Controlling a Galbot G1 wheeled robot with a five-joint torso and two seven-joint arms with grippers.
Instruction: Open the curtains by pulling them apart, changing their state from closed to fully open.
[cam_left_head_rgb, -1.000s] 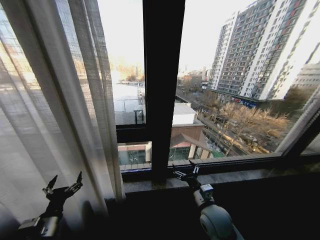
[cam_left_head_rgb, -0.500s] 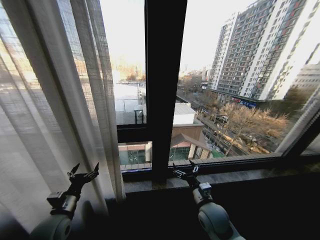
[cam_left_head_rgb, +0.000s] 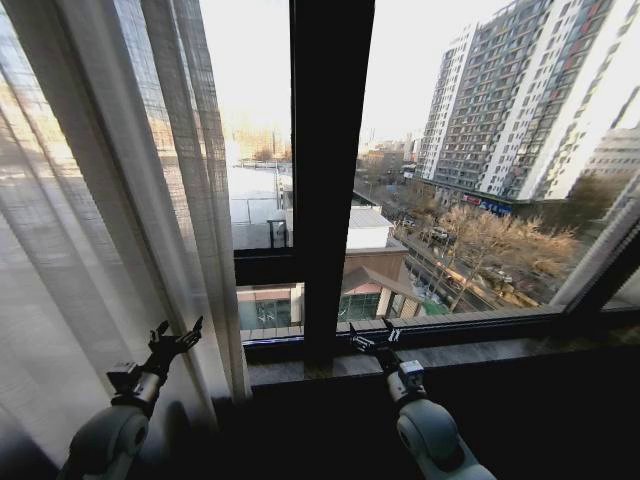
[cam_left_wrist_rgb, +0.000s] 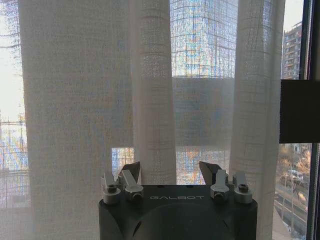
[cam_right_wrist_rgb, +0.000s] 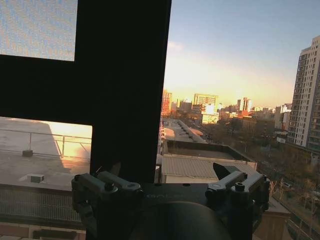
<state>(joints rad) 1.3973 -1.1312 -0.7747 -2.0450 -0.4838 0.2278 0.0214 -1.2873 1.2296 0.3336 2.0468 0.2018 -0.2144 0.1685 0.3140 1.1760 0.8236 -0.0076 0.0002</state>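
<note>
Nearest, the left gripper (cam_left_head_rgb: 177, 334) is partly open, holding nothing, just before the curtains (cam_left_head_rgb: 110, 220) at their lower part. The right gripper (cam_left_head_rgb: 374, 338) is spread wide and empty, near the window sill (cam_left_head_rgb: 480, 350). Beyond, the curtains hang on the left, pleats vertical, beside the dark frame bar (cam_left_head_rgb: 325, 170).

Dark vertical window frame bar (cam_left_head_rgb: 328, 170) at centre. Stone sill (cam_left_head_rgb: 470, 352) along its base. High-rise building (cam_left_head_rgb: 520, 100) outside, right.
</note>
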